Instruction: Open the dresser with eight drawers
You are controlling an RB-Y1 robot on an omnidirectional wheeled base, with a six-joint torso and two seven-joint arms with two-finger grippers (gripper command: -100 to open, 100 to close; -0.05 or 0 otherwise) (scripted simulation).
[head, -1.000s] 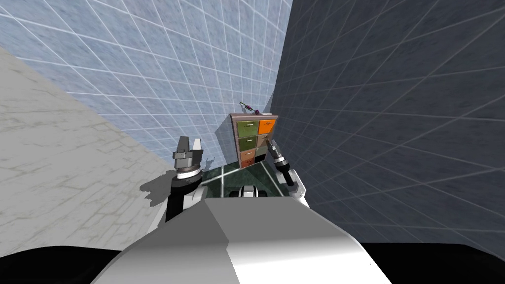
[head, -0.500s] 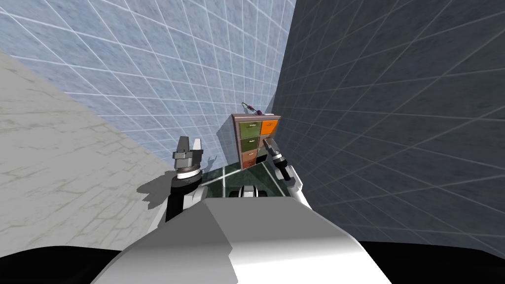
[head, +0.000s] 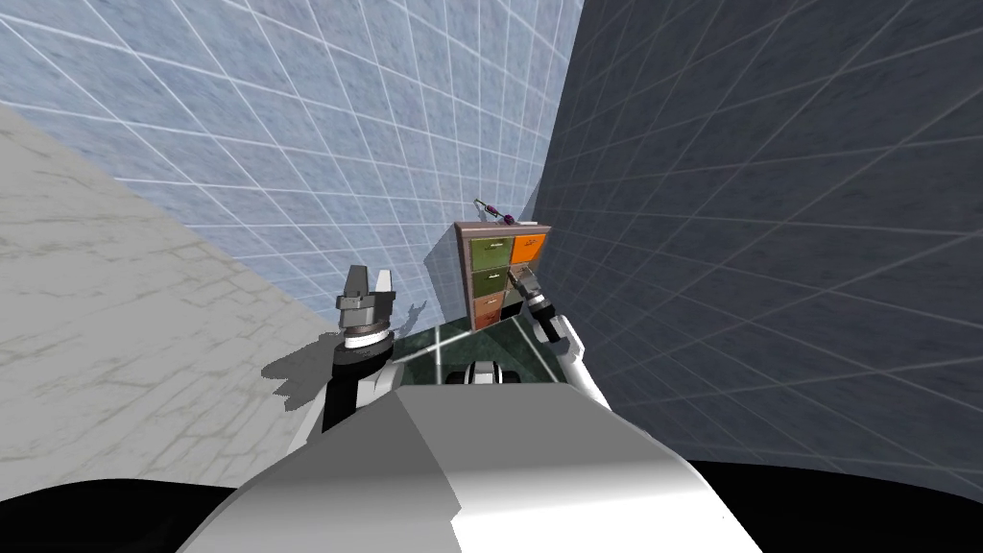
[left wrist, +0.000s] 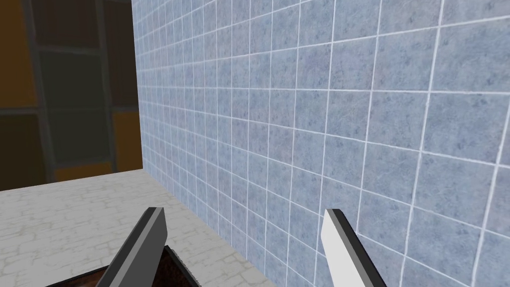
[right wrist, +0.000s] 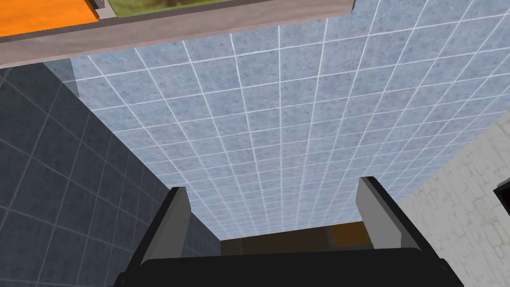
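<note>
Straight ahead, tall narrow dresser [head: 499, 274] with a brown frame and green, orange and rust-brown drawer fronts in two columns, backed into the corner where the pale blue tiled wall [head: 336, 144] meets the dark grey tiled wall [head: 768, 192]. All drawers seemingly shut. Looks rigid and heavy as a whole, so only a drawer should move; probably slides straight out under a light, steady pull. Best taken by the small pale pull at the middle of a front, pinched across and drawn level, since the flat fronts offer nothing to grip. Right gripper [head: 521, 277] close in at the right column, just below the orange front, fingers spread and grasping nothing; contact impossible to tell. Left gripper [head: 371, 280] raised well apart to the left, fingers likewise spread, empty. Small purple and green thing [head: 490, 209] on top, too small to name.
</note>
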